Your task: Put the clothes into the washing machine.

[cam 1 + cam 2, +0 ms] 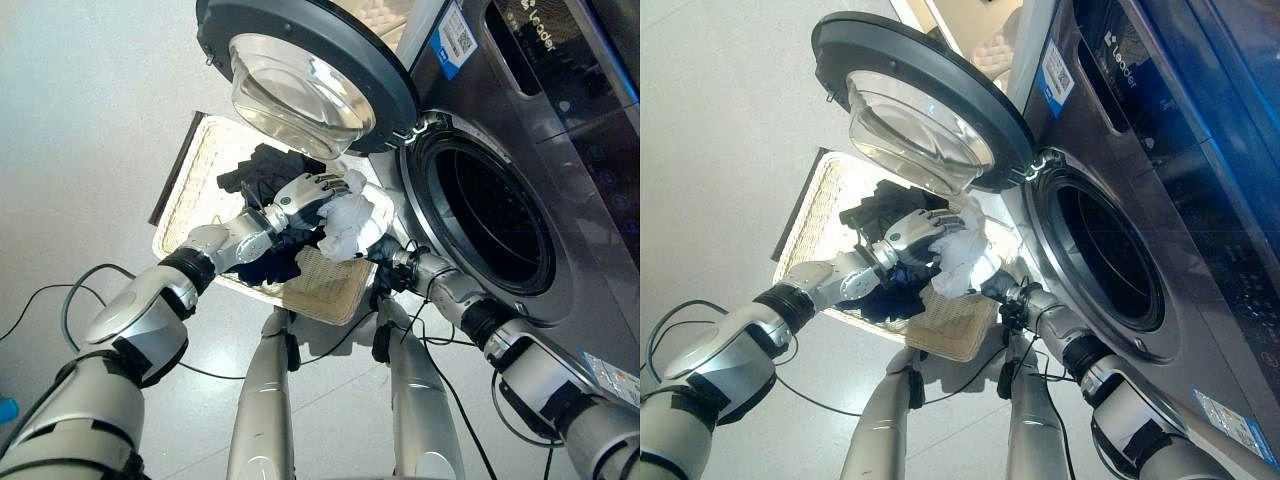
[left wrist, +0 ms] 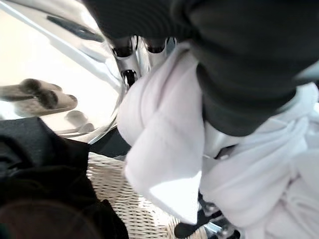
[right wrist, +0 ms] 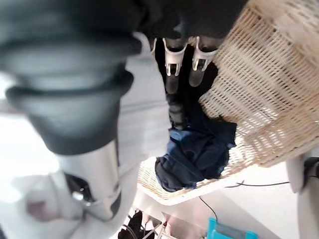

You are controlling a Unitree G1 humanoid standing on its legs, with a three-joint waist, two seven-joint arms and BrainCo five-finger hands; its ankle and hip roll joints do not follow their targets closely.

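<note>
Left eye view gives us the washer (image 1: 560, 200) with its door (image 1: 300, 60) swung wide open and the dark drum (image 1: 490, 215) facing out. Just beside the washer, under the door, a wicker basket (image 1: 200, 170) sits on the floor (image 1: 80, 120). We take the basket as our landmark.

A white garment (image 1: 350, 225) is bunched into a lump above the basket's edge nearest the washer, between basket and drum mouth. Its long axis runs roughly from the basket's rim up towards the door; which end is which we cannot tell.

Inside the basket lie dark clothes (image 1: 265, 170) at the middle and a navy piece (image 3: 199, 154) towards the near rim.

Our left hand (image 1: 305, 195) is over the basket, its fingers (image 1: 325, 183) curled onto the garment's top side. In the left wrist view the white cloth (image 2: 164, 144) wraps close against the hand's cover.

Our right hand (image 1: 992, 285) comes in from the washer side of the basket and is buried under the garment; its fingers are spread open. In the right wrist view, white cloth lies along the hand while two fingers (image 3: 172, 74) point at the dark clothes.
</note>
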